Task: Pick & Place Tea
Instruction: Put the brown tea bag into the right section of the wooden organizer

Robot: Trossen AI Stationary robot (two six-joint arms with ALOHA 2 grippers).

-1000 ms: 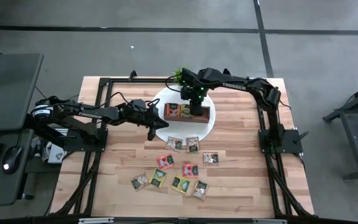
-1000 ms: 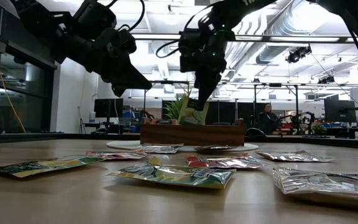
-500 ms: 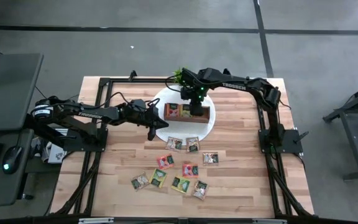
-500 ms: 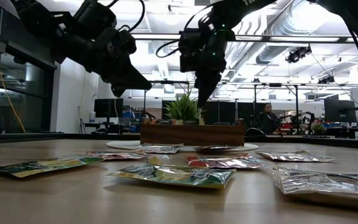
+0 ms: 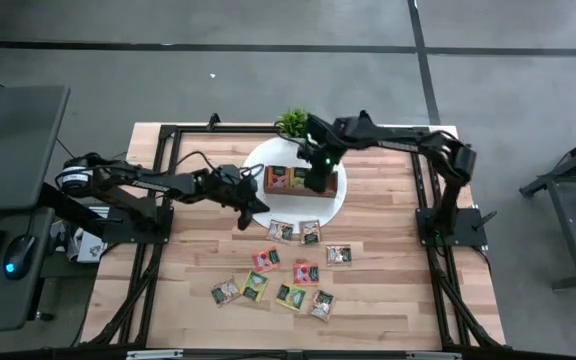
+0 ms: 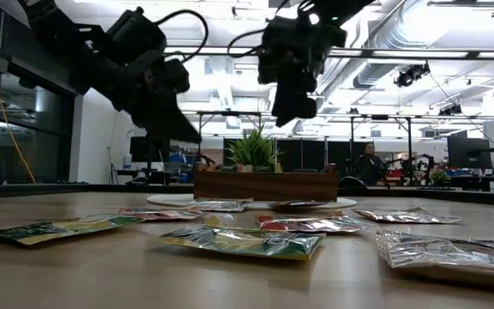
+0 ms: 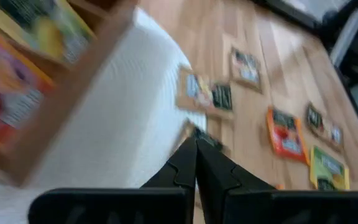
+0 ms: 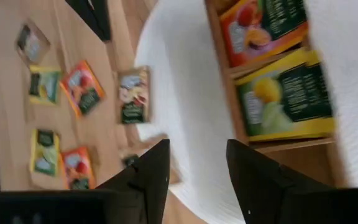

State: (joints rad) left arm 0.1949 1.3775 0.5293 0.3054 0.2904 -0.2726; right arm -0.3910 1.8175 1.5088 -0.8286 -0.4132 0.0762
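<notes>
Grey concrete floor surrounds a pale wooden table (image 5: 368, 300) that fills the middle of the high view, with a dark desk at the far left edge of the frame. Across the table's upper half the two dark arms reach toward each other from either side. At upper centre lies a round white mat (image 5: 258, 160), and on it sits a brown wooden tray (image 5: 340, 182) with dividers; in the right wrist view a red-orange tea bag (image 8: 263, 28) and a yellow-green tea bag (image 8: 284, 102) lie flat in neighbouring compartments, while the third compartment looks empty. A small green plant (image 5: 292, 122) stands just above the mat's top edge. The right gripper (image 5: 317, 180) hangs over the tray with its fingers spread apart and nothing between them. The left gripper (image 5: 249, 213) hovers at the mat's lower left edge, its fingers pressed together on nothing; in the low view it is clear of the tabletop. Below the mat, in the lower middle of the high view, the loose tea bags (image 5: 290, 262) lie scattered flat on the bare wood in green, yellow, red and grey wrappers, two of them just under the mat's rim and the rest farther down.
</notes>
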